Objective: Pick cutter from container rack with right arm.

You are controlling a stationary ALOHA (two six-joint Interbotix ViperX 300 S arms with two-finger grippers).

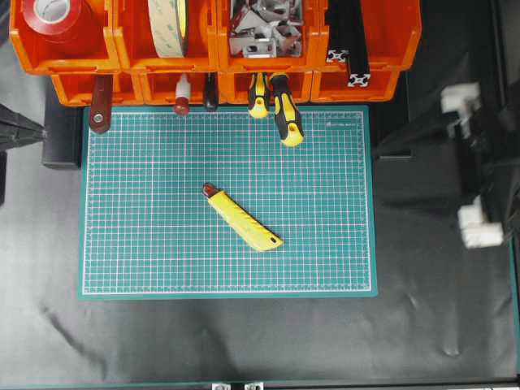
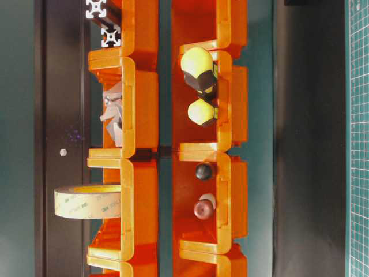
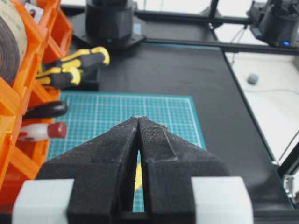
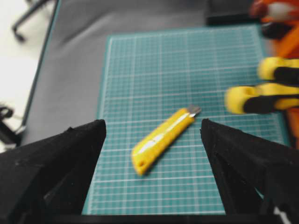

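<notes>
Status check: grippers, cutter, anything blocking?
Right gripper open, empty, off the mat. Left gripper shut, empty. Cutter flat on mat, outside the container rack. Nothing blocking it.

Black table [image 1: 244,341]: green mat [image 1: 146,244], orange container rack [image 1: 357,85] on it.

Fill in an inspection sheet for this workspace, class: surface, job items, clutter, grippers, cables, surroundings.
Surface: green cutting mat on a black table top.
Job's things: cutter lies diagonally on the mat, outside the container rack.
Clutter: two yellow-and-black screwdrivers jut from a lower bin; red tape roll, beige tape roll, metal brackets and black aluminium profiles in the upper bins.
Grippers: left gripper shut, empty; right gripper open, empty, the cutter framed between its fingers in its wrist view.
Cables: thin cable on the white floor.
Surroundings: chair base beside the table.
</notes>
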